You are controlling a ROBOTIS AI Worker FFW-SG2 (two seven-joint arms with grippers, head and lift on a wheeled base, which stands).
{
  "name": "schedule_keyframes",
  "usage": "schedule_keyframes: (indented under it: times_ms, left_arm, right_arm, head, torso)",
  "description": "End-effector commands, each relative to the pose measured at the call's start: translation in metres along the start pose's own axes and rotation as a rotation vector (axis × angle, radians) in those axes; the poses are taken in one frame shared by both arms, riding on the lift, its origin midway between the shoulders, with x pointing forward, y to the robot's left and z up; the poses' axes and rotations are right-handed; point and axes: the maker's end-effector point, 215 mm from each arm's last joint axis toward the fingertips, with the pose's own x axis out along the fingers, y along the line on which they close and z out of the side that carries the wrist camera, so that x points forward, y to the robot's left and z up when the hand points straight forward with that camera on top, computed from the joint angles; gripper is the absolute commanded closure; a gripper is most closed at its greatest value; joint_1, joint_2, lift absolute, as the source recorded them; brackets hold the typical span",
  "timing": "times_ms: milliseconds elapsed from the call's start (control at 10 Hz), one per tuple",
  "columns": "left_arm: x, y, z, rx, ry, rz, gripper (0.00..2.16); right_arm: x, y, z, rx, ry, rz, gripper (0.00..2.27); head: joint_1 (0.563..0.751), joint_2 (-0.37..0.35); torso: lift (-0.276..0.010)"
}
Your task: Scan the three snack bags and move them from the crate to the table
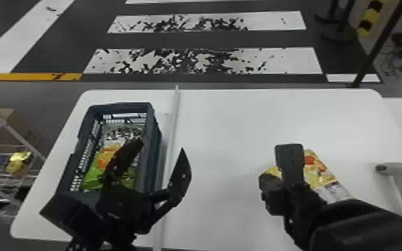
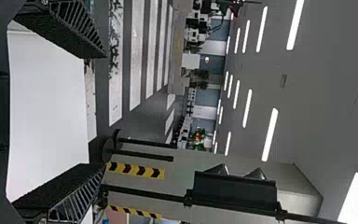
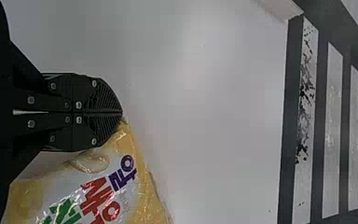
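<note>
A robot's left gripper (image 1: 161,144), its 2 fingers spread wide and empty, hovered at a dark crate (image 1: 154,142) where a green snack bag (image 1: 91,177) lay, while the right gripper (image 1: 289,152), 2 fingers pressed together, held the edge of a yellow snack bag (image 1: 320,170) above the white table (image 1: 227,133)

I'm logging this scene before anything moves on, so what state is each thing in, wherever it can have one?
Left end effector: open, fingers spread apart.
Right end effector: shut, fingers together.
Crate: upright on the table, open-topped, with goods inside.
Green bag: in the crate; sealed or opened, can't tell.
Yellow bag: held at its edge by the right end effector; sealed or opened, can't tell.
</note>
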Motion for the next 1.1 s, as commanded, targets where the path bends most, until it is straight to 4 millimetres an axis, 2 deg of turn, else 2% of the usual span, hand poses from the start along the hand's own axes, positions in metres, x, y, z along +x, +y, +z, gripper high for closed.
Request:
schedule_keyframes:
  times_ms: [0,300,600,800,900,1000]
  left_arm:
    - [0.000,0.001,0.000,0.001,-0.002,0.001,0.03]
    - [0.003,0.003,0.000,0.001,-0.003,0.002,0.03]
    - [0.011,0.003,-0.005,-0.001,0.009,0.000,0.03]
    - [0.014,0.005,-0.009,-0.002,0.014,0.002,0.03]
    - [0.016,0.007,-0.012,-0.008,0.017,0.003,0.03]
    - [0.016,0.008,-0.014,-0.009,0.019,0.004,0.03]
  right_arm:
    - [0.004,-0.011,0.010,0.003,-0.003,-0.026,2.25]
    - [0.012,-0.039,0.021,0.004,0.026,-0.083,2.24]
    - [0.020,-0.052,0.035,0.022,0.022,-0.097,2.24]
    - [0.024,-0.056,0.029,0.031,0.039,-0.099,2.24]
    - [0.020,-0.050,0.019,0.061,0.041,-0.069,2.24]
    - [0.005,-0.040,0.023,0.074,0.004,-0.044,2.24]
  head:
    - [0.695,0.094]
    - [0.695,0.062]
    - [0.695,0.037]
    - [0.695,0.022]
    - [0.695,0.018]
    - [0.695,0.020]
  torso:
    - [-0.062]
    - [-0.062]
    - [-0.062]
    - [-0.062]
    - [-0.062]
    - [-0.062]
